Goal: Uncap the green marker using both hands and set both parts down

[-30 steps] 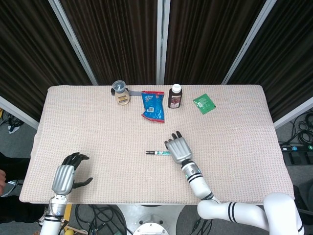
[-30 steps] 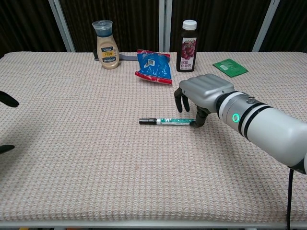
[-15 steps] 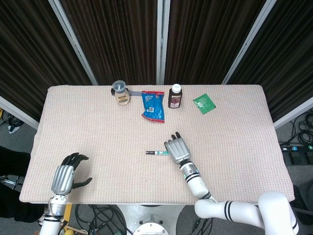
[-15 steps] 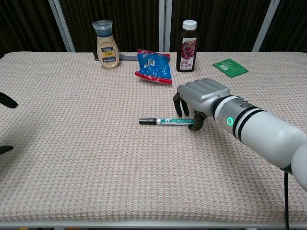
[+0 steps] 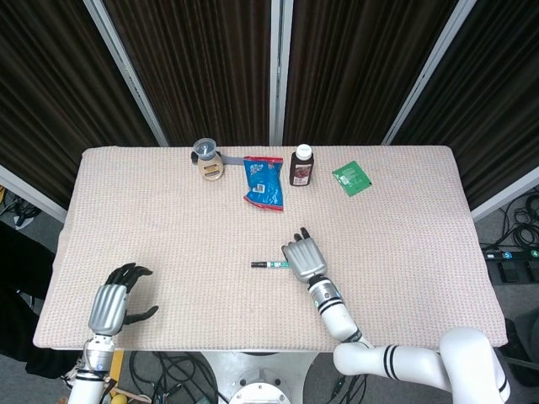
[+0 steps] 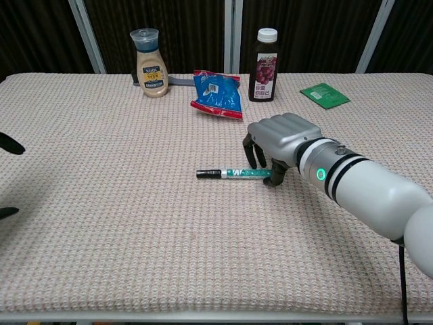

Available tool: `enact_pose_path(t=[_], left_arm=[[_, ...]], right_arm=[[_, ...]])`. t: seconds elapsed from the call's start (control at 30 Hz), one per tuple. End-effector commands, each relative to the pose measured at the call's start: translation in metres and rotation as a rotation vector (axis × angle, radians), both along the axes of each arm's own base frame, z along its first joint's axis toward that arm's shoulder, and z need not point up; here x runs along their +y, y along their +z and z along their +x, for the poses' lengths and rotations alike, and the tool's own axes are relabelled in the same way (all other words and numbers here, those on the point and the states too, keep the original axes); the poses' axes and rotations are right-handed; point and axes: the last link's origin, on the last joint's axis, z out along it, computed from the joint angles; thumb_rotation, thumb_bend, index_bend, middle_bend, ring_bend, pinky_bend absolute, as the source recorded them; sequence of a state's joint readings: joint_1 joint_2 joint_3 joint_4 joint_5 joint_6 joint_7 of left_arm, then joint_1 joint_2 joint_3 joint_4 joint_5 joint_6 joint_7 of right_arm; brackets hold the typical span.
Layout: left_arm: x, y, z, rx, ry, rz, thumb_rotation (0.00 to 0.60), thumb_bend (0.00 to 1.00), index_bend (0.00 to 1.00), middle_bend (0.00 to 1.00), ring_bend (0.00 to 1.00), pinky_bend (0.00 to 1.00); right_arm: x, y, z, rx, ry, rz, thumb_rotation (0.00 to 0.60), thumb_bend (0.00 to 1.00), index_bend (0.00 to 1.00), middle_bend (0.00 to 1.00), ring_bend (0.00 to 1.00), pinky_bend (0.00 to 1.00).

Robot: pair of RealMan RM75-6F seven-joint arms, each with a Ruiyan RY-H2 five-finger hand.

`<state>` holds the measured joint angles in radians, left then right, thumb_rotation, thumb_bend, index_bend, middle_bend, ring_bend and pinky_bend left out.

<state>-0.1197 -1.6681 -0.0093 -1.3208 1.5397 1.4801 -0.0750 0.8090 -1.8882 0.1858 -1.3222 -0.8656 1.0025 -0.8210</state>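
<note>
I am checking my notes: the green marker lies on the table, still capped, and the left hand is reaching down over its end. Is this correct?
Not quite: the right hand reaches over the green marker, as the chest view shows. The left hand stays near the table's front left corner. The rest holds.

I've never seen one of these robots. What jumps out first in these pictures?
A silver right hand arches over one end of a green marker lying mid-table, its dark fingertips down beside it. The left hand waits near the table's front left corner, holding nothing. Along the far edge stand a sauce bottle, a blue snack bag and a juice bottle.
</note>
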Motion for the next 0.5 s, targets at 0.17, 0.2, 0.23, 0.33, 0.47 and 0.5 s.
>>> enact_pose_path(t=[0.17,0.2,0.23,0.33,0.47,0.5], left_arm=[[0.0001,-0.0009,-0.0002,0.001,0.001,-0.002,0.600,0.10,0.30,0.28,0.16,0.20],[0.0000,-0.0011,-0.0002,0.001,0.001,-0.002,0.600,0.10,0.30,0.28,0.16,0.20],[-0.0002,-0.0013,-0.0003,0.002,0.001,-0.003,0.600,0.10,0.30,0.28,0.16,0.20],[-0.0003,-0.0018,-0.0003,0.003,0.001,-0.006,0.600,0.10,0.30,0.28,0.16,0.20],[-0.0007,-0.0017,-0.0007,0.002,0.003,-0.006,0.600,0.10,0.30,0.28,0.16,0.20],[-0.0010,-0.0017,-0.0010,0.002,0.004,-0.006,0.600,0.10,0.30,0.28,0.16,0.20]], right_arm=[[-0.0007,-0.0013,-0.0002,0.002,-0.002,-0.002,0.600,0.16,0.53,0.49,0.23,0.14],[-0.0008,-0.0015,-0.0001,0.002,-0.002,-0.001,0.600,0.16,0.53,0.49,0.23,0.14],[-0.0009,-0.0018,0.0001,0.003,-0.002,-0.001,0.600,0.16,0.53,0.49,0.23,0.14],[-0.0008,-0.0029,0.0001,0.006,-0.005,0.001,0.600,0.16,0.53,0.49,0.23,0.14],[-0.0011,-0.0040,0.0000,0.007,-0.009,0.002,0.600,0.16,0.53,0.50,0.25,0.14],[-0.0010,-0.0043,-0.0002,0.009,-0.009,0.002,0.600,0.16,0.53,0.51,0.25,0.14]])
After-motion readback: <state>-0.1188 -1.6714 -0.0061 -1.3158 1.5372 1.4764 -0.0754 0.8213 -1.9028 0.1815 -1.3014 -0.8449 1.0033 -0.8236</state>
